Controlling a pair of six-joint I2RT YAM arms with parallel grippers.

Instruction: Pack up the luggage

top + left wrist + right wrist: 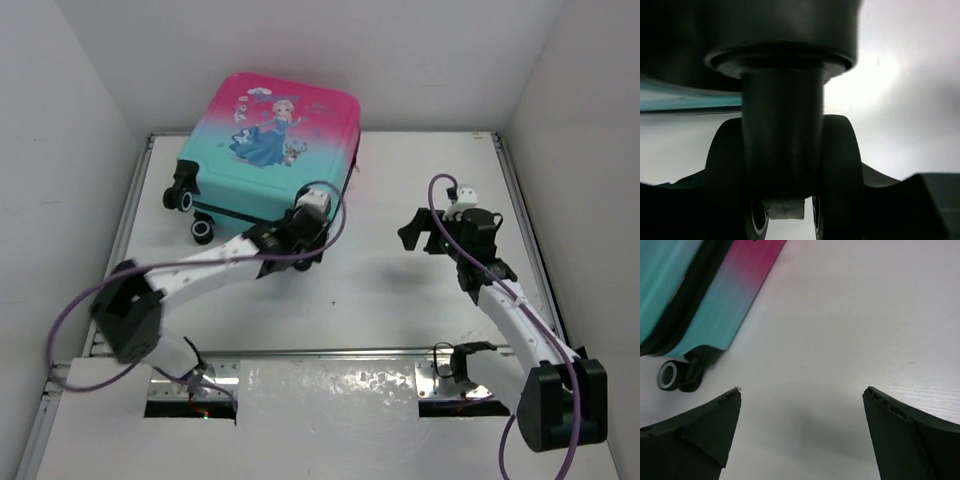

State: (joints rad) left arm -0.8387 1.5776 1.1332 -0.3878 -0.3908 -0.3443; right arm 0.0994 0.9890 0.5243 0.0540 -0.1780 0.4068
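Nearest the arm bases, the white bench lies bare in a broad strip in front of the luggage and to its right. The right gripper hangs over that bare stretch, well to the right of the luggage. Its jaws are spread wide with only bench surface between them. In the right wrist view, the case's teal end and one small wheel sit at the upper left, with the rest of the shell cut off by the frame.

The left gripper is at the luggage's near right corner. In the left wrist view a black caster wheel fills the space between the jaws. That view is too dark and close to tell whether they press on the wheel or only flank it. A thin teal strip of shell crosses on the left.

The luggage lies flat and closed, print upward. Two more wheels on its left side sit close to the bench's left edge. Its pink far end is near the rear wall, at an angle to it.
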